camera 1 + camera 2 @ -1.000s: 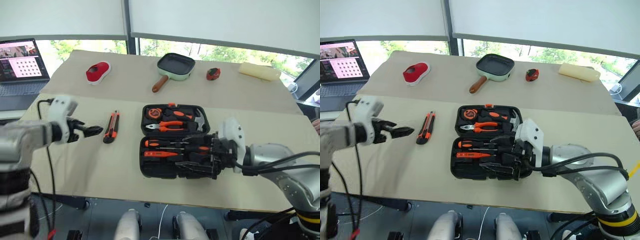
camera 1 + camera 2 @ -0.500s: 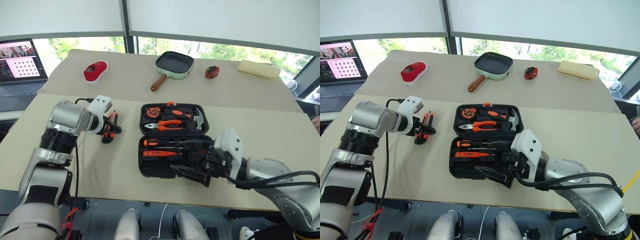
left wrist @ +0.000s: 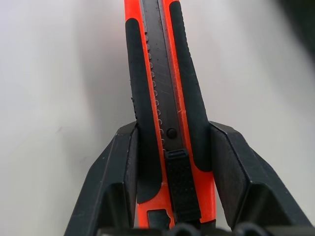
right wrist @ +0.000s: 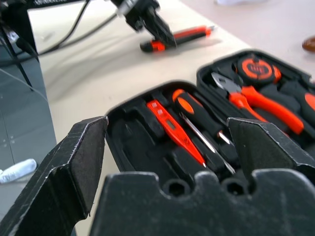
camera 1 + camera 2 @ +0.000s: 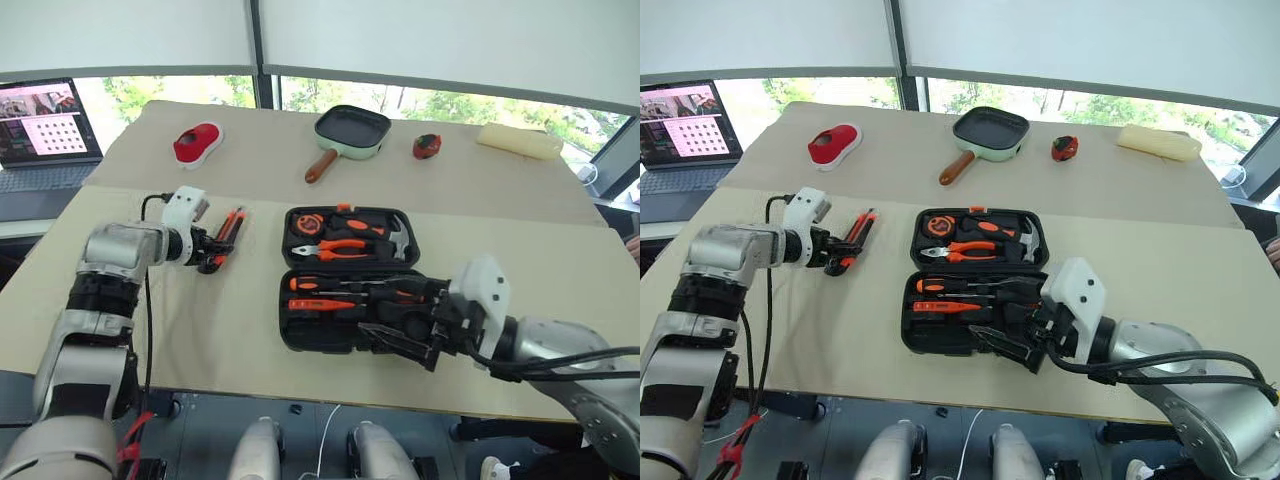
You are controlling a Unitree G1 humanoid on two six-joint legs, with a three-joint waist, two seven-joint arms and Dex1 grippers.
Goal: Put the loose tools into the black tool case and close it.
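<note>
While flanked on both long sides by the left gripper (image 3: 170,162), was held just off the tan table (image 5: 220,340) as the one loose tool outside the case: the utility knife (image 5: 226,235), just left of the black tool case (image 5: 345,280). Seemed rigid and light, judging by its slim plastic body. Offered black rubbery side panels along the handle, likely a surer hold than the smooth orange plastic. Carried a ribbed slider along its back, best left unpressed so the blade stays in. Sat with the black fingers (image 3: 123,167) touching those panels near the butt end, jaws narrowed round the handle and clamped; cannot tell whether pinched firmly. Being held so near one end, might droop at the tip when lifted higher.

Lay open on the table, both halves of the case facing up. Held in the far half an orange tape measure (image 5: 305,225), orange-handled pliers (image 5: 340,249) and a hammer (image 5: 395,240). Held in the near half screwdrivers (image 5: 330,286) and a slim orange tester (image 4: 174,130) seated in moulded slots. Hovered over the near right corner of the case with jaws spread wide and nothing between them: the right gripper (image 4: 167,142).

Further back, stood empty a green-rimmed pan (image 5: 352,130).
</note>
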